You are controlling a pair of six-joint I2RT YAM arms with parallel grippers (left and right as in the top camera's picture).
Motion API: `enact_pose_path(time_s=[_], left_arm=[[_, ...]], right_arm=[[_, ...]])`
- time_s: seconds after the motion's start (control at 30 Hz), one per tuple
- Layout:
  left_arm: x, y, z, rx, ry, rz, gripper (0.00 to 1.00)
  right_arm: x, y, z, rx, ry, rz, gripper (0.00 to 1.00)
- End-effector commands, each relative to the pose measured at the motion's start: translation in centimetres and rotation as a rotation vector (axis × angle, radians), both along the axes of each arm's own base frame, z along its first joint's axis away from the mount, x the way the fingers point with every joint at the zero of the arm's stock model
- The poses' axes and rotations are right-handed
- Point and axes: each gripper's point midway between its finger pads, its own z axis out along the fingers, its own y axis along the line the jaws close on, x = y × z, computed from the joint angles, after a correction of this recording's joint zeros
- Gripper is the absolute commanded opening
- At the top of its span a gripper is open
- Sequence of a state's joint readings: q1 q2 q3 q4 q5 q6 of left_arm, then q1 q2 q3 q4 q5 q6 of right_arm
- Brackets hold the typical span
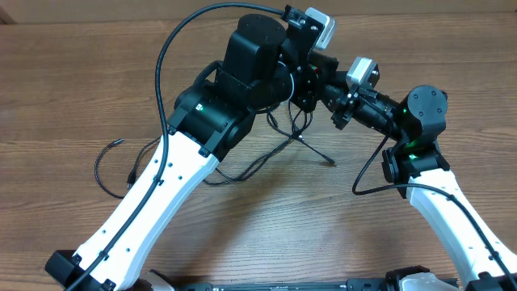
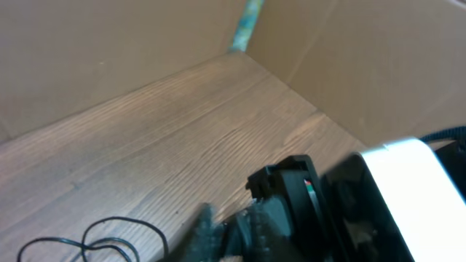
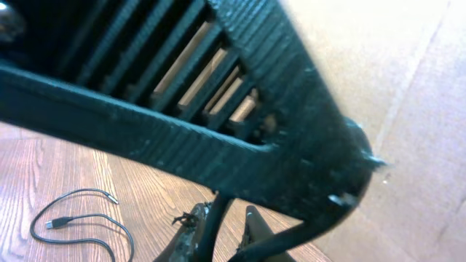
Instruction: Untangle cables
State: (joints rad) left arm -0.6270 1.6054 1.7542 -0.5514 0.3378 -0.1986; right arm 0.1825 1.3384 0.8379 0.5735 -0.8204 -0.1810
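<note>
Overhead: one thin black loose cable (image 1: 97, 166) curls on the bench (image 1: 65, 81), well apart from both hands. A looping bunch (image 1: 300, 139), too tangled to count, hangs just below the left hand (image 1: 308, 85) and right hand (image 1: 339, 113).

Left wrist: a cable loop (image 2: 102, 236) lies left of the blurred hand. I cannot tell its grip.

Right wrist: a cord (image 3: 207, 225) runs by the fingers (image 3: 186, 222). I cannot tell whether it is clamped.

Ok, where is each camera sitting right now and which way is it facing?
Overhead: above the table, looking straight down; left arm and right arm meet over the cables.
Left wrist: high above the table, facing across the table to cardboard walls; its own blurred fingers at the bottom.
Right wrist: close against what looks like the left arm, aimed down at the table; its fingers at the bottom.
Shared: the loose cable shows overhead and in the right wrist view.
</note>
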Motion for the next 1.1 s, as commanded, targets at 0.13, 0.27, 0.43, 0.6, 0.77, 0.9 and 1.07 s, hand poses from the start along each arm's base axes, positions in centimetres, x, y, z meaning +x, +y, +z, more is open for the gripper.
enact_pose_path(time_s=[0.13,0.27,0.43,0.6,0.77,0.9,1.07], left_arm=[[0.5,1.0,1.8,0.007,-0.075,0.029,0.5],[1.4,2.0,1.8,0.008,-0.075,0.056,1.0],[2.8,3.8,1.9,0.007,-0.075,0.102,1.0],[4.3,6.2,1.9,-0.006,-0.063,0.137,1.0],[5.5,9.0,1.3,-0.003,-0.028,0.176,1.0],[6.0,10.6,0.4,0.017,0.01,0.212,1.0],[5.5,11.1,-0.9,0.078,0.023,0.196,1.0]], right_arm=[[-0.7,0.5,1.2,0.0,-0.048,0.039,0.04],[-0.8,0.5,1.7,0.004,-0.074,0.039,0.04],[-0.5,0.4,1.7,0.007,-0.075,0.021,0.04],[0.4,-0.3,1.8,0.016,-0.069,-0.039,0.04],[1.9,-1.9,2.1,0.03,-0.072,-0.145,0.04],[3.0,-3.4,3.1,0.052,-0.108,-0.235,0.04],[3.6,-4.8,4.1,0.094,-0.119,-0.299,0.04]])
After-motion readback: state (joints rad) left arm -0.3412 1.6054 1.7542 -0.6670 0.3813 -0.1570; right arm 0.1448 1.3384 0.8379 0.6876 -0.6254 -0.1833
